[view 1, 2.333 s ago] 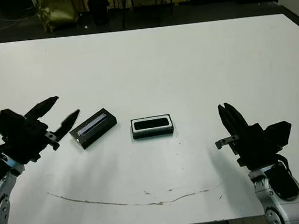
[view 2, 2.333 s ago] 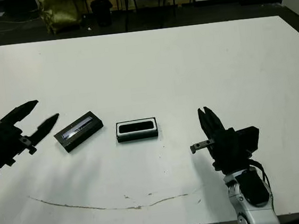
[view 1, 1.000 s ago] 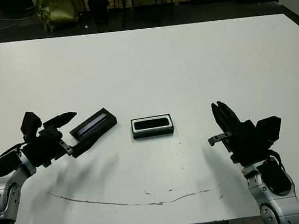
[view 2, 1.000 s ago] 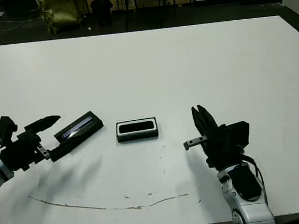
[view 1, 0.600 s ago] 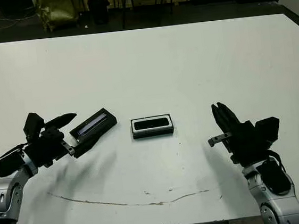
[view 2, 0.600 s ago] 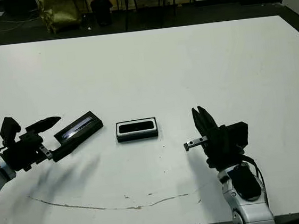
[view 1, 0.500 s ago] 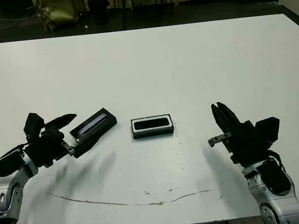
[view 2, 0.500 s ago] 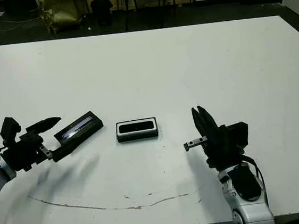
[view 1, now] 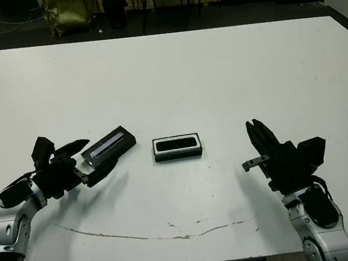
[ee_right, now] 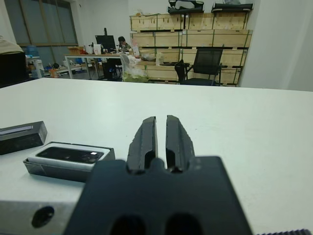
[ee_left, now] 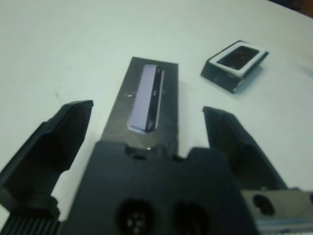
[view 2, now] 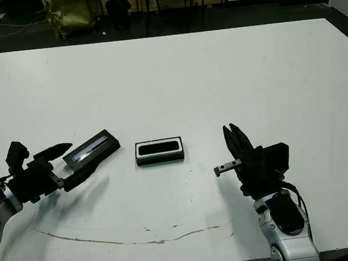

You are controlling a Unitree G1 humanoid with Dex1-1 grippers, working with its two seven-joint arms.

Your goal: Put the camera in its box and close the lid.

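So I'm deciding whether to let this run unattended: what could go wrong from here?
1. The left hand is open around one end of the lid, not its middle; gripped there, the lid could tilt or twist when lifted.
2. The lid lies askew to the box, so it may land crooked and not seat.
3. The camera already lies in the box; a skewed lid could press on it or nudge the box.

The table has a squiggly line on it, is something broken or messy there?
Nothing looks broken. A thin brownish line runs across the white table near its front edge, like a smear or a crack; which one cannot be told. The lid lies askew, off the box, whose camera already sits inside.
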